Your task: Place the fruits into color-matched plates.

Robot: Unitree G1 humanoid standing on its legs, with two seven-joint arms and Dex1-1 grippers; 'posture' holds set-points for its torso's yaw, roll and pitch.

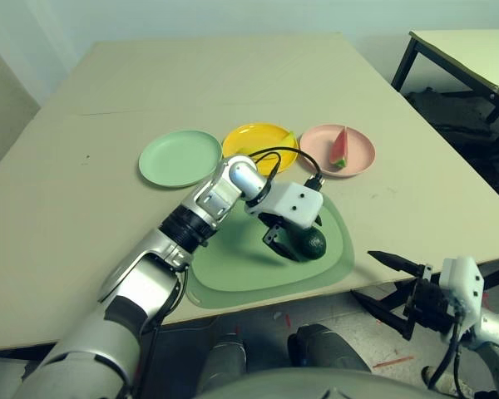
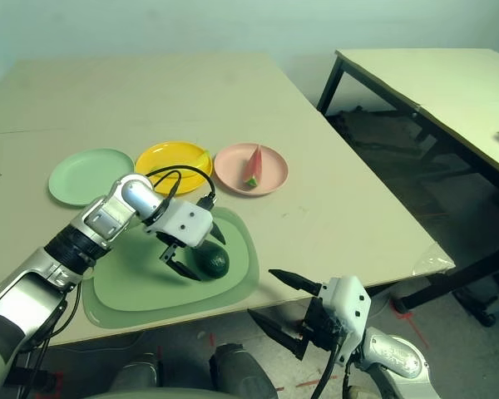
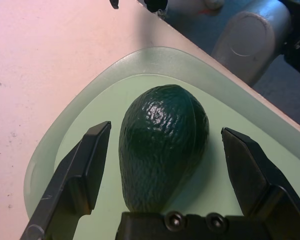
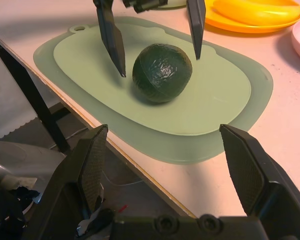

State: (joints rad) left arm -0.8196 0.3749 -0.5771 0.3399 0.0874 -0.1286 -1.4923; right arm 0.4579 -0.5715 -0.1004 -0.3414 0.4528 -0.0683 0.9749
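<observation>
On the pale green rounded cutting mat [image 1: 233, 270] | dark green oval avocado [image 3: 162, 145] lies between wide-open, empty left gripper [image 3: 165, 170] fingers, set for a grasp | mint green round plate [image 1: 180, 157] awaits | right gripper [image 2: 274, 303] open, empty, off-table.

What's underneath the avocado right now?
The avocado lies on the pale green mat; the patch directly beneath it is hidden. The left gripper's open fingers flank it.

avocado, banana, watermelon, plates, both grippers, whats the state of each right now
avocado: lying on the cutting mat, not gripped
left gripper: open, astride the avocado
right gripper: open, empty, off the table's edge
banana: in the yellow plate
watermelon wedge: on the pink plate
green plate: empty
</observation>
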